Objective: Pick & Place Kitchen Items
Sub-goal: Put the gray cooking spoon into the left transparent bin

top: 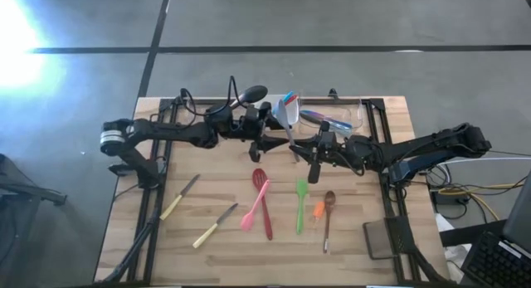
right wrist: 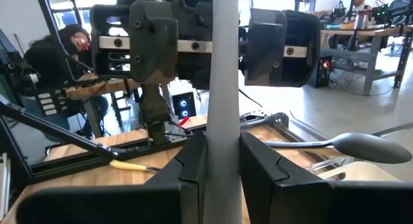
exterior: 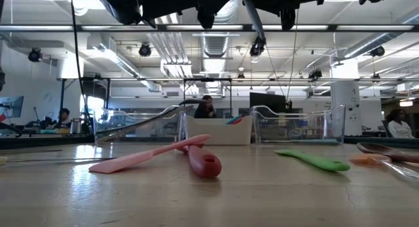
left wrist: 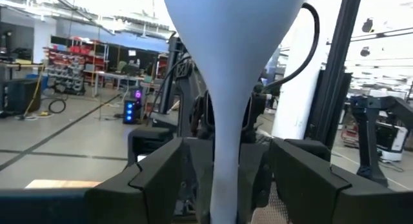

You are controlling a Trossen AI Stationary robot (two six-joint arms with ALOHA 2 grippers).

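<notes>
A red spoon (exterior: 204, 163) was seen lying on the tabletop (exterior: 262, 201). Above, a white spatula (top: 288, 114) was clamped by the right hand (top: 292, 146), its handle between the left hand's (top: 267, 144) parted fingers.

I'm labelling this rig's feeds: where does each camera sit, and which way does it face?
High: above the table, looking straight down; both arms show, left gripper and right gripper meeting mid-table.
Low: at tabletop height, looking level past the pink spatula into the room; arms' undersides above.
Left wrist: on the left arm, facing the white spatula between its own open fingers.
Right wrist: on the right arm, its fingers clamping that spatula's handle, left gripper opposite.
Shared: both wrist views show that spatula.
</notes>
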